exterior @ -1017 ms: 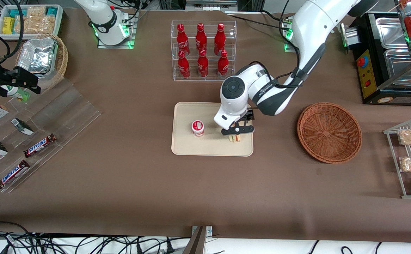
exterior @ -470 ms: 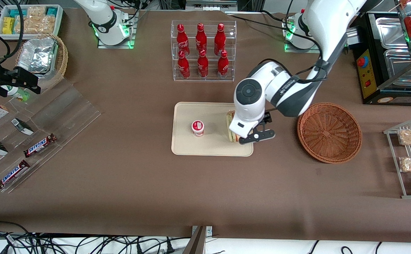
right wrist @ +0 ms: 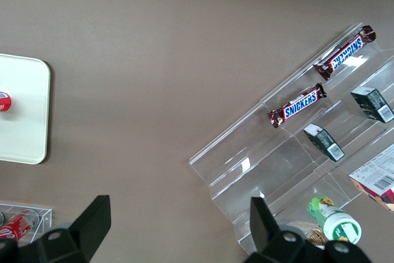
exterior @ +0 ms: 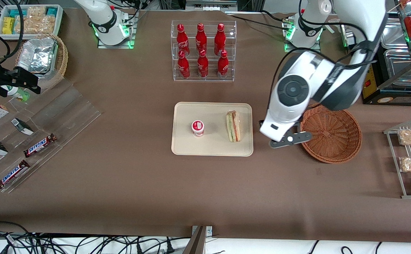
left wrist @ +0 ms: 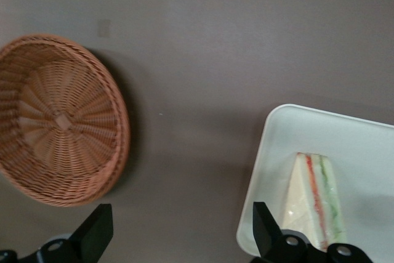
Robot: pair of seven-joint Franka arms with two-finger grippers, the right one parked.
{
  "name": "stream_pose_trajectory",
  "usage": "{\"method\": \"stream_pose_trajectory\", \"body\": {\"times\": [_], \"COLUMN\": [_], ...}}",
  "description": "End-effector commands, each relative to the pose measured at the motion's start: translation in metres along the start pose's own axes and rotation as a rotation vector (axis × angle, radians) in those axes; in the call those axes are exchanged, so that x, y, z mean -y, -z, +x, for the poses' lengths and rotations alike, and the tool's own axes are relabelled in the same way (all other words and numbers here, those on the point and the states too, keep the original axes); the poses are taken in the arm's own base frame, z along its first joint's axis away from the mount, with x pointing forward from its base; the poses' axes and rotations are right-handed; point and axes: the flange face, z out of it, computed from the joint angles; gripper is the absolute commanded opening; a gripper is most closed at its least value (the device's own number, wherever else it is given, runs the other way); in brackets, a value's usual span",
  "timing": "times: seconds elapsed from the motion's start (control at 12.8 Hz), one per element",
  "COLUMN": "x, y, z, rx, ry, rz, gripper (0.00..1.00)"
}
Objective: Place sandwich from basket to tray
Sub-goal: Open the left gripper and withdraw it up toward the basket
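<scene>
One sandwich (exterior: 233,126) on the tray (exterior: 184,148), apart from the open end effector (exterior: 286,139).

The working left arm is built of glossy white rounded shells with dark grey bands at the joints, and one joint carries a round dark grey cap. Black cables loop along its upper links. Its base shows green lights. The black two-finger gripper (exterior: 286,140) hangs above the brown table between tray and basket; it has angular black fingers (left wrist: 93,233) spread wide, with small silver screws near their roots.
</scene>
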Motion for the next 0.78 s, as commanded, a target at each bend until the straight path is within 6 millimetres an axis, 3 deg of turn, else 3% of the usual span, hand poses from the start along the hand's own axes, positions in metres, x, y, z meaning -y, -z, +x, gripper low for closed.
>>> {"method": "stream_pose_trajectory", "body": {"times": [0.0,0.08,0.23,0.7], "x": [0.049,0.082,0.127,0.179], "y": [0.020,0.029,0.038,0.022], "z": [0.026,0.039,0.051,0.073], "rx": [0.085,0.110,0.118,0.120], "ry": [-0.092,-0.147,-0.223,-0.280], "rz": [-0.056,-0.102,-0.133,-0.117], "gripper": [1.00,1.00,1.00,1.00]}}
